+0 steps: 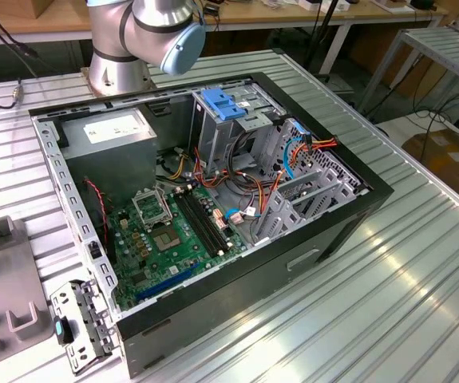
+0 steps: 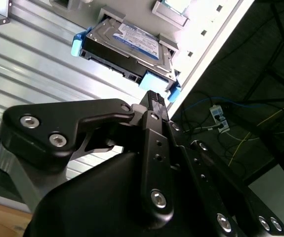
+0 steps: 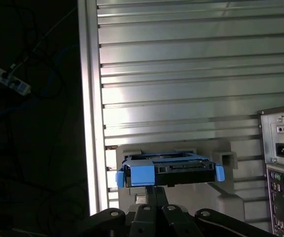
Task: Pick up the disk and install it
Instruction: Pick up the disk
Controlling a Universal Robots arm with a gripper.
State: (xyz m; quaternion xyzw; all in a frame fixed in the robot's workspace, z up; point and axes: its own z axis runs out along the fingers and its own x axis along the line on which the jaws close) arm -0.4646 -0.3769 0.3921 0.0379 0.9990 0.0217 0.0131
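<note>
The disk (image 3: 169, 169) is seated in a grey holder (image 3: 206, 195) near the edge of the ribbed table (image 3: 181, 74). The gripper (image 3: 156, 190) is positioned well above it, closed together on nothing.

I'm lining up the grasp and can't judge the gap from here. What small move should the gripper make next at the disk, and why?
Probably opening the fingers first, then a long descent toward the disk. In the first wrist view the gripper, still high above, only appears to meet the disk's near edge, between its blue side rails. The disk rests in its grey holder on the table and is apparently not yet gripped.
</note>
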